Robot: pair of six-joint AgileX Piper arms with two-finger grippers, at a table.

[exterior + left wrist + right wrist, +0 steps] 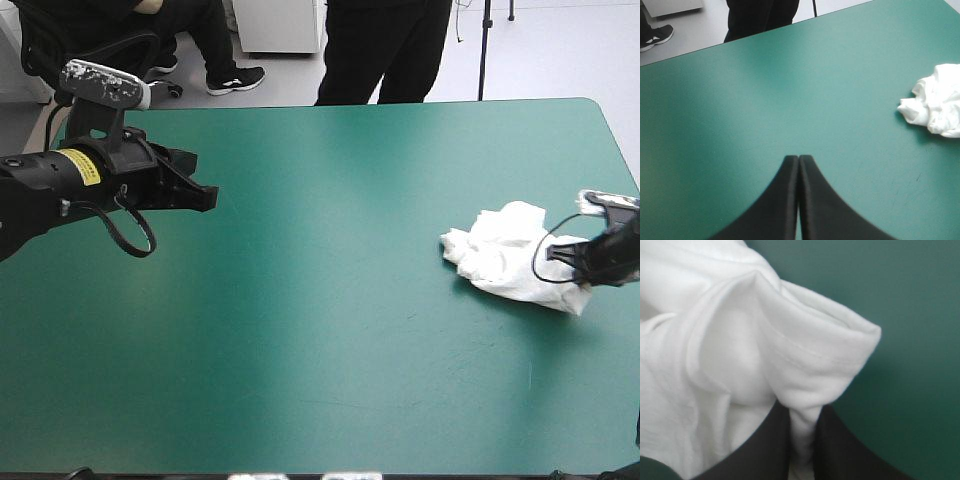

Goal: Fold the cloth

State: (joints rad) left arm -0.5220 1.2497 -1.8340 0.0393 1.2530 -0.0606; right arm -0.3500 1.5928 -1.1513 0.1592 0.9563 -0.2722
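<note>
While right fingers (pixel 765 452) pinch T-shirt (pixel 730 350), teal-green cover (pixel 920 315) around

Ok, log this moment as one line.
white crumpled T-shirt: heaped by teal-green table right edge | right gripper: shut on T-shirt | left gripper: shut, empty

**A robotics lab or test room, not a home.**
A black left arm (pixel 50 185) and right arm (pixel 615 250) reach over a table (pixel 330 300) under a teal-green cover. Far ahead of the left gripper (pixel 798 158) jaws, past the table's far edge, are smooth pale-grey floor (pixel 560 50), a white cabinet (pixel 280 25) and a black stand pole (pixel 484 50).
</note>
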